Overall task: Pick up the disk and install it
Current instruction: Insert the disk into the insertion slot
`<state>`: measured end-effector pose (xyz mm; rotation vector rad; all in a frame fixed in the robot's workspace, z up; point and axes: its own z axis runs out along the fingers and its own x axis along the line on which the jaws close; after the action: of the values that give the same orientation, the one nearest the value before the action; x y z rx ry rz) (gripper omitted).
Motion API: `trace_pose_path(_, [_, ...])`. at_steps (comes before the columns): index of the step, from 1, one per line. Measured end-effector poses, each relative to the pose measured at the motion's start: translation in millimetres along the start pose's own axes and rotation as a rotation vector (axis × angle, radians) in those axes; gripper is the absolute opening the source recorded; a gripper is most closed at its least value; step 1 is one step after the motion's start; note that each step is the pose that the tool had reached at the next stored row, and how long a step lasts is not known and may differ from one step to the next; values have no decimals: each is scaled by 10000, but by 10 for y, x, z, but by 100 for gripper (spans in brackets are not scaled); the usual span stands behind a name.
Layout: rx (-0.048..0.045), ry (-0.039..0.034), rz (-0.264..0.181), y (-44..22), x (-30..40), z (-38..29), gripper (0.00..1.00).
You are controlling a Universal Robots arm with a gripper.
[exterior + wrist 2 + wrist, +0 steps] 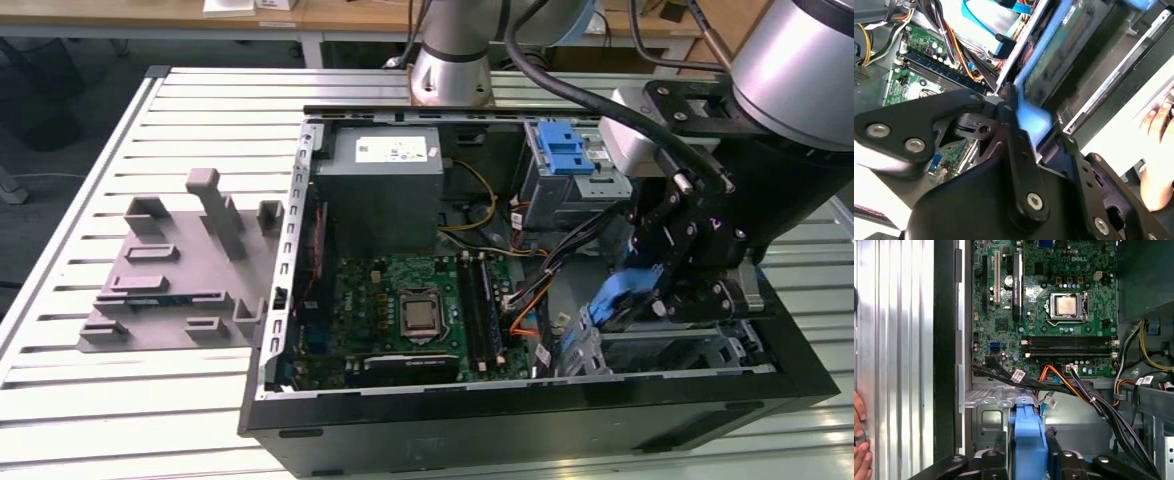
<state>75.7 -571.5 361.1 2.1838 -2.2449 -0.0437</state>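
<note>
Disk (618, 300) first: I see its blue rail frame clamped in my gripper (663, 305), hanging edge-on just above the drive bay at the front corner of the case (534, 430), on the exterior view's right.

Going by size, the case lies open on the slatted table (134, 420), with the motherboard (400, 315) on its floor, the grey power supply (387, 165) at the back, and a blue latch (570, 150) on the upper cage. A grey fixture (180, 270) sits right beside the case on the exterior view's left. A hand (860, 440) rests on the table beside the case wall.

I judge the disk stiff, dense for its size and shock-sensitive, with smooth metal faces that would slip. The plastic rail frame is the sensible hold, though it may flex.

In the first wrist view the blue frame (1028, 440) stands between the two fingers (996, 460), which pinch it from either side. Bundled cables (1089, 400) run just beside it, near the bay (989, 425).
</note>
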Motion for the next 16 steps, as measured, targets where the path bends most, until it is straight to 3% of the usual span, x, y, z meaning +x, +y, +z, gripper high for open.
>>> trace_pose_path(1, [0, 0, 0, 0, 0, 0, 44])
trace_pose_path(7, [1, -3, 0, 0, 0, 17, 44])
trace_pose_path(10, [16, -1, -19, -1, 0, 42, 36])
trace_pose_path(15, [50, 2, -53, -2, 1, 63, 13])
trace_pose_path(16, [50, 2, -53, -2, 1, 64, 13])
